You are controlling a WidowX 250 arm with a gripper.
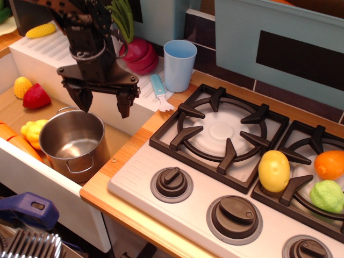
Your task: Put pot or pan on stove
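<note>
I've got the black claw (104, 105) spread wide, nothing between its fingers, hanging over the sink. Just below it and slightly left sits the small shiny steel pot with wire loop handles (72, 143), upright in the basin. Off to the claw's right lies the toy stove with black grates (226, 134), its near burner bare.

The pot (72, 144) is shiny brushed steel. The stove (231, 177) has matt black grates and a smooth pale plastic panel. The cup (179, 65) is smooth blue plastic, the desk (115, 207) edge pale wood.
</note>
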